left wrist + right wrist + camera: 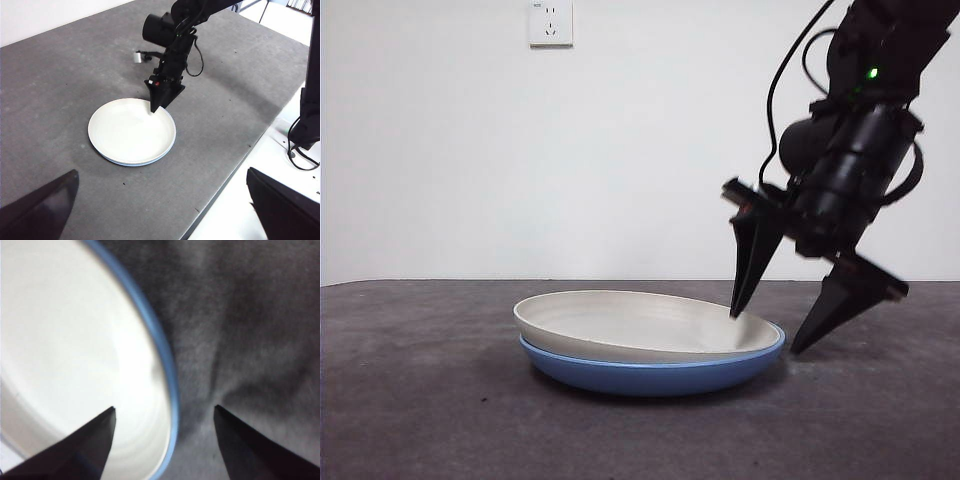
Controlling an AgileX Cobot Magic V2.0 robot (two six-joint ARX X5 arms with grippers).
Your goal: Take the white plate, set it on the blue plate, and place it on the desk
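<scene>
White plate: the white plate (640, 328) sits right on top of the blue plate (650, 372), nested inside it, out on the open part of the desk (410, 400) and well away from its edges.

Blue plate: it rests flat on the desk, and only a thin blue rim shows around the white one (131, 131).

Right gripper: the right gripper (772, 330) is at the plates' rim with its jaws spread wide apart — one jaw tip points down over the inside of the white plate, the other hangs outside, past the blue rim (167, 370). It is not squeezing anything.

Left gripper: the left gripper (160, 210) waits far back from the plates, jaws wide apart, holding nothing.

Step now: it looks like the stacking is done, and the right gripper has just let go of the white plate and lifts away next.

How to do it well: I think the jaws should open clear of the rim and lift away without dragging the plate. A tilted pull could make the top plate slide.
</scene>
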